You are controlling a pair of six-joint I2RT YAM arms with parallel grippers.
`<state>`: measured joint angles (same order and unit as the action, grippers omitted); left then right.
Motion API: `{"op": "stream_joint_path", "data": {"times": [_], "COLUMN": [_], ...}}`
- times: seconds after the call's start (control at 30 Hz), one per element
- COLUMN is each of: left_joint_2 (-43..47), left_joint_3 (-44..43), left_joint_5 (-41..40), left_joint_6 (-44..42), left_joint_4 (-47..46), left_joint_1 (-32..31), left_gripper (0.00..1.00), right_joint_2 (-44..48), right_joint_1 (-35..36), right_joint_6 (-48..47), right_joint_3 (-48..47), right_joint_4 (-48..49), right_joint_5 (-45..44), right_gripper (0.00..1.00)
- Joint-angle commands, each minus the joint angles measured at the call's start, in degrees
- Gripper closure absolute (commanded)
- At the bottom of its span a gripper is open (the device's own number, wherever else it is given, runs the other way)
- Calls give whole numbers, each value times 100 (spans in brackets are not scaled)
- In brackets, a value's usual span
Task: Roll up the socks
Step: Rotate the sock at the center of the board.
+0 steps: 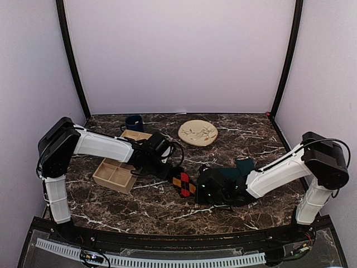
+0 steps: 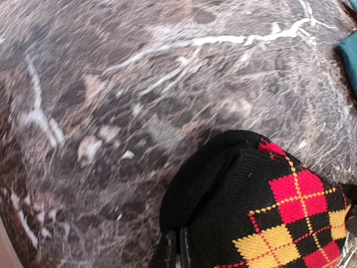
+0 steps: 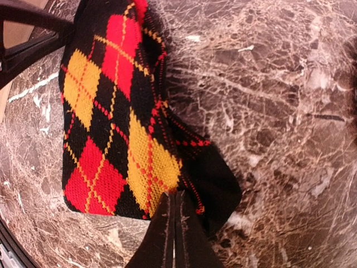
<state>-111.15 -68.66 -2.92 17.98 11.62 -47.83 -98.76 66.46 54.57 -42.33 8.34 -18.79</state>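
Dark marble worktop point(image 1: 167, 215), pale lilac walls on three sides.

Argyle sock point(image 1: 184, 183): mid-worktop, between the two arms, folded short. Black cuff end faces the left arm, diamond end the right.

Left claw point(image 2: 178, 251): fingers nearly together, pinching the black edge of the argyle sock. Right claw point(image 3: 174, 215): clenched on the opposite edge, fabric nipped between its tips. Right wrist view shows a shadow under the sock, so it seems slightly lifted. Cannot tell how much of it touches the marble.

Teal sock point(image 1: 244, 165): just behind the right forearm, mostly hidden, not held.

Step (judgement): rolling of the argyle sock is under way, with both ends gripped and the bundle not yet tight. Next move likely calls for one claw to anchor while the other turns its end over toward it, keeping tension so the layers do not slip.

Room: open marble near and to the right of the sock. Wooden tray point(image 1: 114, 174) sits near the left arm on the left, so the elbow needs watching there. Mug point(image 1: 134, 122) and plate point(image 1: 198, 133) are far back, well apart from the work. The near edge is closer than the far wall.
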Motion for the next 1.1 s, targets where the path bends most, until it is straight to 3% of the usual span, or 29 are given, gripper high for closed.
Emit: {"op": "stream_joint_path", "data": {"times": [0.0, 0.57, 0.8, 1.0, 1.07], "left_joint_2": [-119, -706, -342, 390, 629], "left_joint_3": [-308, -1296, -1418, -1024, -816], "left_joint_5": [335, 721, 686, 686, 691], "left_joint_6": [-360, -953, -969, -870, -826], "left_joint_4": [29, 120, 183, -129, -237], "left_joint_1": [31, 103, 134, 134, 134], "left_gripper": [94, 94, 80, 63, 62], "right_joint_2": [16, 243, 998, 1343, 1370], "right_joint_1": [214, 761, 763, 724, 675], "right_joint_6": [156, 122, -521, -1354, -1492], "right_joint_3": [-121, -722, -601, -680, -693], "right_joint_4": [-378, -900, -843, -1060, -1170], "right_joint_5": [141, -415, -854, -1128, -1122], "right_gripper": [99, 94, 84, 63, 61]}}
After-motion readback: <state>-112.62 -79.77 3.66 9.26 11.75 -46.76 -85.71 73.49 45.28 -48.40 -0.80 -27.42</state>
